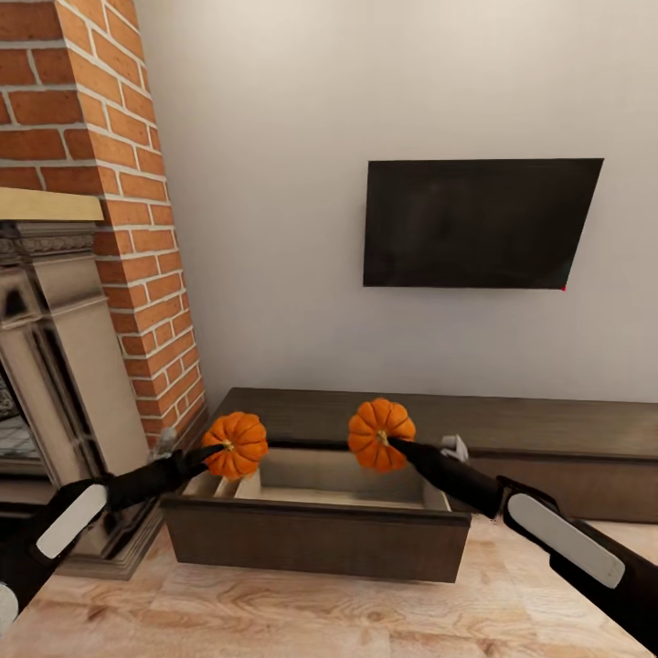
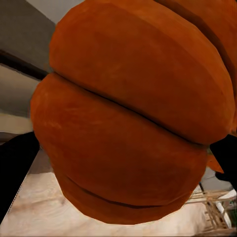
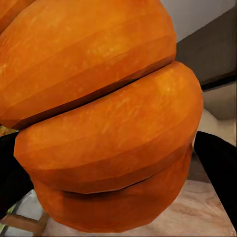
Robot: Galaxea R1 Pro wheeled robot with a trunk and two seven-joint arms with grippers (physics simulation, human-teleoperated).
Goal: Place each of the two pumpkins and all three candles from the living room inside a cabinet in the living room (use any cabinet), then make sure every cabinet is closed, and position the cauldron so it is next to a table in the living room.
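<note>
L claw (image 1: 212,450) gripping pumpkin (image 1: 237,444), R claw (image 1: 395,442) gripping 2nd pumpkin (image 1: 380,433), above open drawer (image 1: 315,539)

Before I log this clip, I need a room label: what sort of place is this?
Most likely a living room: a flat TV hangs on the wall over a long low wooden cabinet, beside a brick fireplace, on a pale wood floor.
</note>
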